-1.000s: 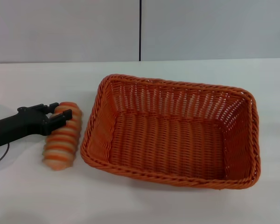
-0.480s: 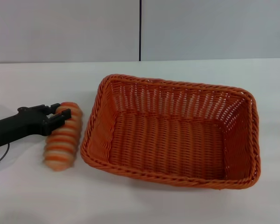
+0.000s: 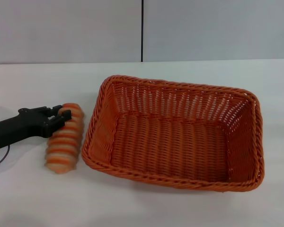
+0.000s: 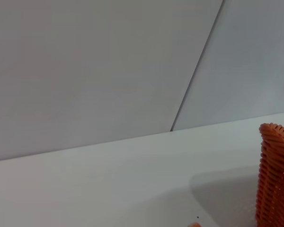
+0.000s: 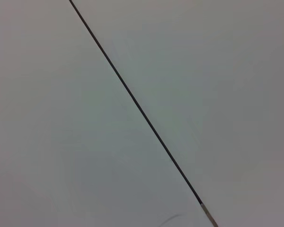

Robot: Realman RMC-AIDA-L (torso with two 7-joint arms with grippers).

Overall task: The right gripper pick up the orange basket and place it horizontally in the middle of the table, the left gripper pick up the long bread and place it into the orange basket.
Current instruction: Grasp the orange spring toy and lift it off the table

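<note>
The long bread (image 3: 64,142), a small loaf with orange and cream stripes, lies on the white table (image 3: 28,198) just left of the orange basket (image 3: 100,142). My left gripper (image 3: 61,112) reaches in from the left, and its black fingers are closing on the loaf's far end. The basket sits in the middle of the table, long side across, with nothing inside. One corner of the basket (image 4: 277,175) shows in the left wrist view. The right gripper is out of view; its wrist view shows only a grey surface with a dark seam.
A grey panelled wall (image 3: 142,28) stands behind the table's far edge. A thin black cable (image 3: 0,158) trails from the left arm onto the table. Bare tabletop lies in front of the basket and to its right.
The left gripper's fingers have drawn closer together on the far end of the bread. The bread and the basket have barely shifted.
</note>
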